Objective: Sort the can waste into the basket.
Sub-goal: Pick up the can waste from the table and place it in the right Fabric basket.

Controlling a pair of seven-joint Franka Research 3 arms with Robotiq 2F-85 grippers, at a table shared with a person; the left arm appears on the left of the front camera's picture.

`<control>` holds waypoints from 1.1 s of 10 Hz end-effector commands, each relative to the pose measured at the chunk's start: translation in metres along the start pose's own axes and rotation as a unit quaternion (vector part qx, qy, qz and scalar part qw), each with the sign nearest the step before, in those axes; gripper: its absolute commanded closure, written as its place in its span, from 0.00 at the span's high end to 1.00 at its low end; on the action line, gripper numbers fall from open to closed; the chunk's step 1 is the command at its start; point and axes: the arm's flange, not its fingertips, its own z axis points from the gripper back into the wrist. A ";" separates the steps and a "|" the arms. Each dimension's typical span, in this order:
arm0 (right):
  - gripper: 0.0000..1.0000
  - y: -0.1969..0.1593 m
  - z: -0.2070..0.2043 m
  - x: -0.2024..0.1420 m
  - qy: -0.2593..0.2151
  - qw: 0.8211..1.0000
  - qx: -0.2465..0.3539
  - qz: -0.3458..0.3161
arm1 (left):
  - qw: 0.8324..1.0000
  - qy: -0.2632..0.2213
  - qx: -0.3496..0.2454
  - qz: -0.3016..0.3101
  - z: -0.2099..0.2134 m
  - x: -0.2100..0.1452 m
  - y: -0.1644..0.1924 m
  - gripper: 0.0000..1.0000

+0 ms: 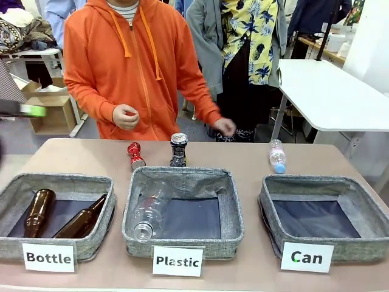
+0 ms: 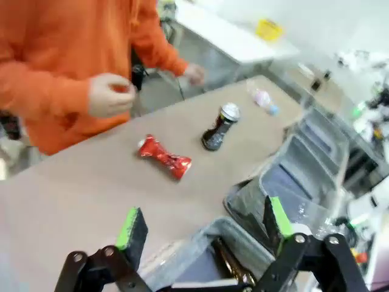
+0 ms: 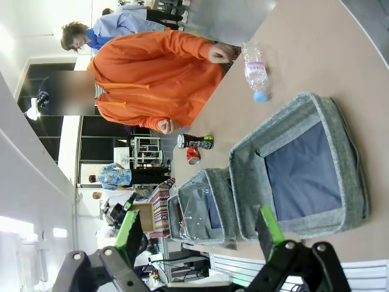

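1. The left gripper (image 2: 203, 225) hangs above the near side of the table with its green-padded fingers (image 2: 130, 226) spread wide and nothing between them.
2. The right gripper (image 3: 197, 228) is likewise spread apart and empty, above the near edge of the Can basket (image 3: 340, 128).
3. Below the left gripper lie grey woven basket rims and the matte tan table (image 2: 79, 182).
4. Farther out, the red can (image 2: 164, 158) lies on its side, pinched at the waist and shiny. The dark can (image 2: 220, 126) stands just beside it with its silver top up.
5. In the front view, the red can (image 1: 135, 156) and the dark can (image 1: 178, 149) sit just behind the far wall of the Plastic basket (image 1: 182, 176), which stands between them and the robot's side.
6. The Can basket (image 1: 322, 181), shallow, square and dark-lined, sits at the right with no can in it, well apart from both cans.
7. A clear crumpled bottle (image 1: 149, 210) lies in the Plastic basket. Two brown glass bottles (image 1: 37, 212) lie in the Bottle basket (image 1: 61, 180).
8. A small plastic bottle (image 1: 277, 156) lies on the table beyond the Can basket.
9. A person in an orange hoodie (image 1: 130, 67) stands at the far edge, one hand (image 1: 126, 115) closed above the red can and the other hand (image 1: 223, 126) held low, to the right of the dark can.
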 end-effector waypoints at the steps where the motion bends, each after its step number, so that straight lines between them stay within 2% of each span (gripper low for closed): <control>1: 1.00 0.001 0.000 0.003 -0.006 1.000 0.015 0.011 | 0.994 0.036 -0.008 -0.099 -0.069 0.014 0.004 1.00; 2: 1.00 0.001 0.000 0.003 -0.006 1.000 0.015 0.011 | 0.987 0.057 0.000 -0.147 -0.118 0.014 -0.007 1.00; 3: 1.00 0.001 0.000 0.003 -0.006 1.000 0.015 0.011 | 0.984 0.072 -0.034 -0.157 -0.150 0.014 -0.014 1.00; 4: 1.00 0.001 0.000 0.003 -0.006 1.000 0.015 0.011 | 0.983 0.061 -0.021 -0.171 -0.163 0.015 -0.012 1.00; 5: 1.00 0.001 0.000 0.003 -0.006 1.000 0.015 0.011 | 0.988 0.057 -0.018 -0.142 -0.161 0.013 -0.006 1.00; 6: 1.00 0.001 0.000 0.003 -0.006 1.000 0.015 0.011 | 0.983 0.089 -0.032 -0.156 -0.166 0.014 -0.032 1.00; 8: 1.00 0.001 0.000 0.003 -0.006 1.000 0.015 0.011 | 0.983 0.089 -0.032 -0.156 -0.166 0.014 -0.032 1.00; 9: 1.00 0.001 0.000 0.003 -0.006 1.000 0.015 0.011 | 0.984 0.086 -0.028 -0.155 -0.176 0.011 -0.022 1.00; 10: 1.00 0.001 0.000 0.003 -0.006 1.000 0.015 0.011 | 0.983 0.104 -0.041 -0.147 -0.206 0.024 -0.004 1.00; 11: 1.00 0.001 0.000 0.003 -0.006 1.000 0.015 0.011 | 0.973 0.111 -0.073 -0.187 -0.234 0.032 0.010 1.00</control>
